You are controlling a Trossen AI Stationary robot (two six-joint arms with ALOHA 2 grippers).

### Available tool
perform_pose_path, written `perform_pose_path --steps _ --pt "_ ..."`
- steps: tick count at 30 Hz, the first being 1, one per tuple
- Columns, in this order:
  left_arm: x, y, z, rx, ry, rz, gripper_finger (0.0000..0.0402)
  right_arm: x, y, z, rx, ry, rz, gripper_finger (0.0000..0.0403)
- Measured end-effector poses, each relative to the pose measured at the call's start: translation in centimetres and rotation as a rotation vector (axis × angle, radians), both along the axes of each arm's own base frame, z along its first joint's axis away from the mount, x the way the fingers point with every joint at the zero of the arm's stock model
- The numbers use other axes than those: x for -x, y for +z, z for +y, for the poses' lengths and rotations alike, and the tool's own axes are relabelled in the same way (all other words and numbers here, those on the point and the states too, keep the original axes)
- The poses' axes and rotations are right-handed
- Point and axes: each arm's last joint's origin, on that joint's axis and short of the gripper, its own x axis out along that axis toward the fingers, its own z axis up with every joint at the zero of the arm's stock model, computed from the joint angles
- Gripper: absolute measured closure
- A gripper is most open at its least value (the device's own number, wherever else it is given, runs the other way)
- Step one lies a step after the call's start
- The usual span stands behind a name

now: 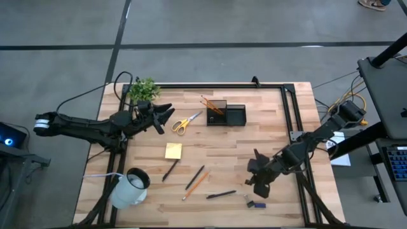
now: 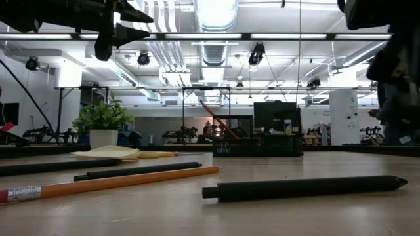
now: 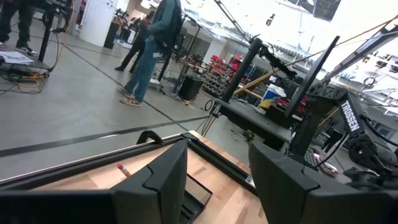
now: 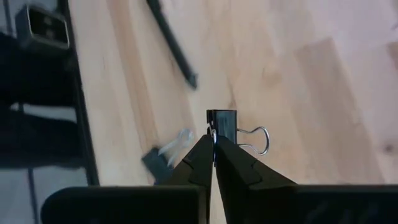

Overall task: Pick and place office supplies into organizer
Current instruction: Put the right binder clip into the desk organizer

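**Organizer holds pencils; the other supplies lie on the table**

The black organizer (image 1: 226,114) stands near the table's far edge, toward the middle. Its left compartment holds orange pencils (image 1: 210,105) leaning at a slant; the right compartment looks dark, and whether it holds anything cannot be told. A white mug (image 1: 130,188) lies tipped on its side near the front left corner, its mouth toward the table's middle.

From above, the yellow-handled scissors (image 1: 185,122) lie just left of the organizer, the yellow sticky-note pad (image 1: 173,151) sits nearer the centre, and three dark pens (image 1: 170,169) (image 1: 220,194) and an orange pencil (image 1: 198,183) are scattered in front. The low view shows the same pencil (image 2: 105,183) and pens (image 2: 305,187) close up, with the small green plant (image 2: 102,122) behind. The right wrist view shows a black binder clip (image 4: 222,125) with silver wire loops, and a second clip (image 4: 163,155) beside it.

The left arm reaches in from the left, its gripper (image 1: 166,117) raised just beside the scissors, fingers (image 3: 165,180) spread and holding nothing. The right arm comes in from the right, bent down over the front right part of the table; its gripper (image 4: 214,152) is pressed together, its tips directly before the binder clip, and whether they pinch it cannot be told.
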Motion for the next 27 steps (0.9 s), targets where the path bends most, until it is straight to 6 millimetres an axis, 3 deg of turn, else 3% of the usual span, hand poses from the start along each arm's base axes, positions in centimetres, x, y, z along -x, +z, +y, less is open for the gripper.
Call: perform_pose_path --steps 15,27 --pt "0.0 0.0 0.0 0.0 0.0 0.0 0.0244 -2.5 0.9 -2.4 0.13 -0.148 -0.222 0.0395" --pt "0.0 0.0 0.0 0.001 0.0 -0.001 0.0244 -4.5 -0.1 -6.1 0.179 -0.277 -0.464 0.0395"
